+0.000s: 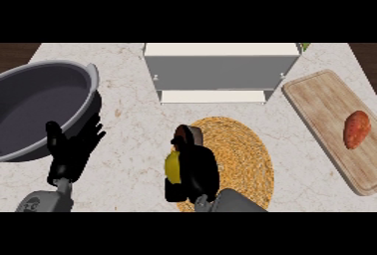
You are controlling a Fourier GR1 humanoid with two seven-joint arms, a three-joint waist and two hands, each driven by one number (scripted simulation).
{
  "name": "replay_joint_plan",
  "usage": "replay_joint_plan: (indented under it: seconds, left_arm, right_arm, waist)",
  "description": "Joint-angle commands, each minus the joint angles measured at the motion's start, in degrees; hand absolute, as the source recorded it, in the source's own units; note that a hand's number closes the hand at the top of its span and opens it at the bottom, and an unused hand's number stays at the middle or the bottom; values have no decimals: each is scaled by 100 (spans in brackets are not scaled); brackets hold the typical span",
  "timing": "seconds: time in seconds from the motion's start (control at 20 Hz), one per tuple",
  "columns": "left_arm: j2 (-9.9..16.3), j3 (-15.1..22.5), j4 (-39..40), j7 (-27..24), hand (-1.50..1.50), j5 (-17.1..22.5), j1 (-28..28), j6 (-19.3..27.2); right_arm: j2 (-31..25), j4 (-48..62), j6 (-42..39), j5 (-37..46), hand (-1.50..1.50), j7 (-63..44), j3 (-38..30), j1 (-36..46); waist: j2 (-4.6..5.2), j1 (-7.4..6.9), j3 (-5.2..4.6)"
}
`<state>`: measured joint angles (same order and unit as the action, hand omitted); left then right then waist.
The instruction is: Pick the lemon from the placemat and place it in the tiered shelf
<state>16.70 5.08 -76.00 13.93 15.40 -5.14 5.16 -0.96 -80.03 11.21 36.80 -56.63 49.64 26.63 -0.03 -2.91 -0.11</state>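
Note:
The yellow lemon shows only as a sliver at the left edge of the round woven placemat; most of it is hidden. My right hand is curled round it, fingers and thumb wrapping the fruit above the mat's left part. The white tiered shelf stands at the back centre, its lower tier facing me, a short way beyond the hand. My left hand rests open at the lower left, fingers up, beside the pot.
A large grey pot fills the left side, close to my left hand. A wooden cutting board lies at the right with an orange sweet potato on it. Marble counter lies between pot and placemat.

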Motion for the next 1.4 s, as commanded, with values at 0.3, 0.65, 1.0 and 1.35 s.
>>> replay_joint_plan:
  seconds: [0.3, 0.65, 1.0, 1.35]
  left_arm:
    - [26, -236, 295, -96, 0, 13, 99, -74]
    - [39, -238, 62, 14, 0, -8, 358, -21]
    - [25, -272, -143, 232, 0, 1, 249, 25]
    - [-104, -328, 140, -16, 0, -44, 209, -2]
  right_arm:
    - [94, -701, 622, -339, 150, -675, 319, 2085]
    - [93, -1770, -366, 408, 150, -2017, -728, 3148]
    - [-77, -1556, -1201, 232, 150, -2075, -1945, 4062]
    - [-359, -1100, -1539, 7, 150, -1731, -3177, 4755]
  waist:
    - [-6, 187, 5]
    - [-74, 361, 4]
    - [-47, 333, 8]
    - [-17, 319, 4]
